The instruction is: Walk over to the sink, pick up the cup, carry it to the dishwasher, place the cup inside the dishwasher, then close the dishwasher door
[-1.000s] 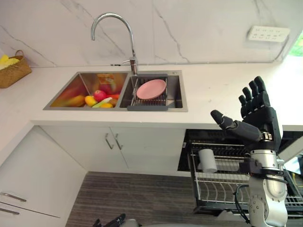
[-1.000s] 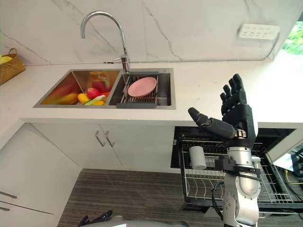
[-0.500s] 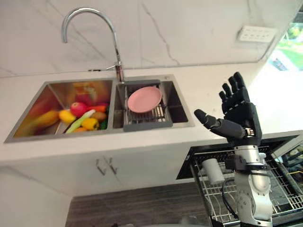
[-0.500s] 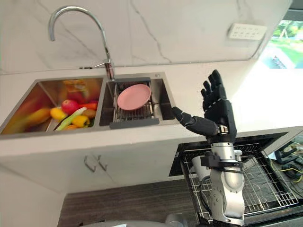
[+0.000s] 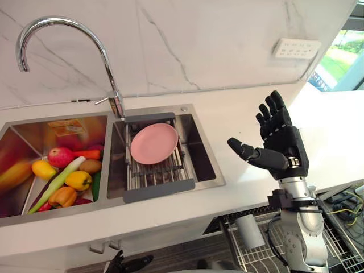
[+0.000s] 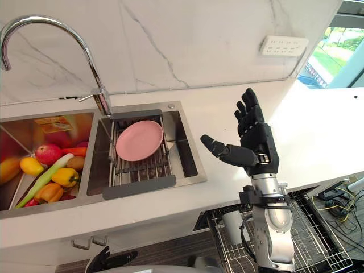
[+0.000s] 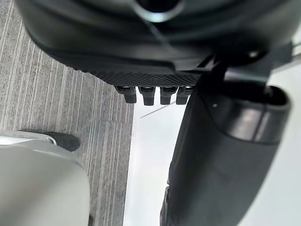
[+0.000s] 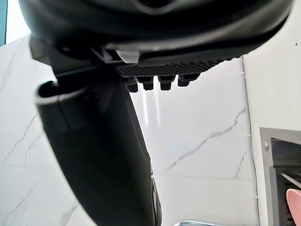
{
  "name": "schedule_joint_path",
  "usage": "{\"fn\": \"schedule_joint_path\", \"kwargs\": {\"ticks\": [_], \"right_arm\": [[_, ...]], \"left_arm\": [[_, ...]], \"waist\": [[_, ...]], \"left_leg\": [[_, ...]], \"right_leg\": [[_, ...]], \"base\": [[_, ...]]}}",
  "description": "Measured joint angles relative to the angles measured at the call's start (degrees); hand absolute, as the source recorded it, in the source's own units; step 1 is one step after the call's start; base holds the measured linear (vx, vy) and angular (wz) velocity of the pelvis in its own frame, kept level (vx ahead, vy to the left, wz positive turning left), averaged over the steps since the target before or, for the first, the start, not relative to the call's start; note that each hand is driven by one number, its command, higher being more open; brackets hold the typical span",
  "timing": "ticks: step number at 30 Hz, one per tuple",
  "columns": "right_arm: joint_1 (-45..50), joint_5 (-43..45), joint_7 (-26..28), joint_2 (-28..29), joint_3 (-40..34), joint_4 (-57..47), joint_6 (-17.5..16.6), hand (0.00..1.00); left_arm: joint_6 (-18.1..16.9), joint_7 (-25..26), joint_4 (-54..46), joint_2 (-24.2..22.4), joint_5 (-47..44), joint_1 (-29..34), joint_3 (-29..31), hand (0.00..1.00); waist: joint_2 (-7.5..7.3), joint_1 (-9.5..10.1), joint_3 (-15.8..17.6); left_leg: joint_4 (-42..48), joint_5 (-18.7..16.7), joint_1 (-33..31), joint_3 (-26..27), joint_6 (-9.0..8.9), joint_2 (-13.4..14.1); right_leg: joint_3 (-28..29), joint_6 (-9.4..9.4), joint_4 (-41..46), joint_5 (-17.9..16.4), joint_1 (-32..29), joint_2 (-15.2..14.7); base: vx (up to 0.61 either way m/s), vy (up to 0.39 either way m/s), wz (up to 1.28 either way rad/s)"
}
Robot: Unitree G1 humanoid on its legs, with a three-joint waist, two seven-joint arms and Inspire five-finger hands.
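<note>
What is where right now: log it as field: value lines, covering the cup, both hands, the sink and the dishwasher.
cup: in the pulled-out dishwasher rack, below the counter
right hand: raised over the counter, fingers straight, holding nothing
left hand: low, below the counter's edge, fingers relaxed, empty
sink: left basin holds fruit and vegetables; right basin holds a pink plate on a drain rack
dishwasher: rack out, door not yet closed
</note>
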Motion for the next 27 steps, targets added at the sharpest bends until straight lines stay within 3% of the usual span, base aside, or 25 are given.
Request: {"fn": "schedule_joint_path", "kwargs": {"ticks": [2, 4, 6, 7, 9, 10, 15, 16, 22, 27], "right_arm": [[-0.1, 0.0, 0.8, 0.0, 0.0, -0.3, 0.0, 1.0], [-0.1, 0.0, 2.0, 0.0, 0.0, -0.9, 0.0, 1.0], [-0.2, 0.0, 2.6, 0.0, 0.0, -1.0, 0.1, 1.0], [-0.6, 0.0, 2.7, 0.0, -0.2, -0.8, 0.1, 1.0], [-1.7, 0.5, 3.1, -0.6, -1.1, -0.6, 0.1, 1.0], [-2.7, 0.9, 3.7, -1.5, -1.8, 0.0, -0.1, 1.0], [-4.4, 2.3, 7.9, -1.9, 0.1, 0.6, -0.5, 1.0], [-7.4, 2.7, 9.0, -2.2, -0.1, 1.0, -1.8, 1.0], [-7.3, 2.7, 8.8, -2.1, 0.3, 1.0, -1.8, 1.0], [-6.5, 2.5, 5.2, -0.9, 1.2, 1.0, -1.7, 1.0]], "left_arm": [[0.0, 0.9, 0.1, -0.1, 2.4, 0.3, 0.1, 1.0], [-0.2, 3.4, 0.1, 0.2, 6.2, 0.3, 0.1, 1.0], [-0.3, 5.0, 0.0, 0.2, 8.4, 0.3, 0.5, 1.0], [-0.8, 6.2, -0.3, 0.1, 9.0, 0.9, 0.4, 1.0], [-1.3, 7.8, -0.8, -0.5, 9.8, 1.0, 0.2, 1.0], [-1.9, 9.4, -1.1, -1.2, 10.1, 1.2, 0.2, 1.0], [-3.1, 15.0, -2.5, -1.8, 10.7, 2.1, 0.5, 1.0], [-7.3, 20.4, -7.5, -3.4, 9.6, 3.8, 3.4, 1.0], [-7.2, 19.9, -7.4, -3.3, 9.1, 3.9, 3.4, 1.0], [-1.8, 8.6, -6.8, -0.7, 5.2, 3.8, 0.8, 1.0]], "waist": [[0.17, 0.11, 0.1], [-0.11, 0.06, -0.1], [-1.15, 0.27, 1.1], [-1.11, 0.58, 1.1], [0.2, 0.78, 1.2], [1.53, 1.3, 2.2], [-0.17, 2.54, 1.9], [-2.91, 3.13, 1.4], [-3.02, 3.05, 1.2], [-3.56, 2.04, 0.9]], "left_leg": [[2.2, 0.0, -1.1, 0.1, -0.03, -0.8], [10.6, 0.0, -6.8, 1.7, -0.4, -1.5], [17.4, 0.0, -10.2, 5.5, -2.44, -1.2], [15.3, -2.8, -11.4, 9.2, 0.29, 0.6], [7.8, 0.1, -12.2, 10.6, -1.05, 3.5], [5.0, 6.8, -12.8, 9.7, -1.76, 5.5], [-2.1, 9.5, -9.3, 10.7, 0.03, 1.7], [-5.6, 11.2, -7.3, 8.7, 0.02, 0.8], [-7.4, 12.0, -6.6, 9.3, -0.05, 1.0], [-12.7, 14.3, -4.7, 11.1, -0.38, 0.9]], "right_leg": [[-0.5, 0.43, -1.6, 0.2, 1.1, -0.6], [-1.6, 0.15, -4.4, 0.7, 2.0, -2.2], [-3.2, 0.48, -6.5, 1.7, 4.4, -4.6], [-4.2, 0.65, -6.4, 1.7, 4.6, -5.4], [-5.1, 1.06, -7.0, 1.6, 4.9, -5.0], [-5.4, 2.03, -7.2, 1.5, 5.6, -4.3], [-4.9, 3.65, -8.2, 2.0, 5.7, -6.9], [-5.7, 4.16, -10.4, 2.2, 7.8, -6.6], [-5.4, 4.16, -10.3, 2.2, 7.4, -6.7], [-4.6, 4.19, -9.3, 2.2, 5.6, -6.8]], "base": [[0.02, 0.084, 0.23], [0.0, 0.063, 0.44], [0.0, 0.09, 0.56], [-0.01, 0.07, 0.52], [0.02, 0.044, 0.31], [0.05, 0.128, 0.13], [0.02, 0.069, -0.01], [0.0, 0.0, 0.0], [0.0, -0.002, -0.04], [0.0, -0.003, -0.14]]}}
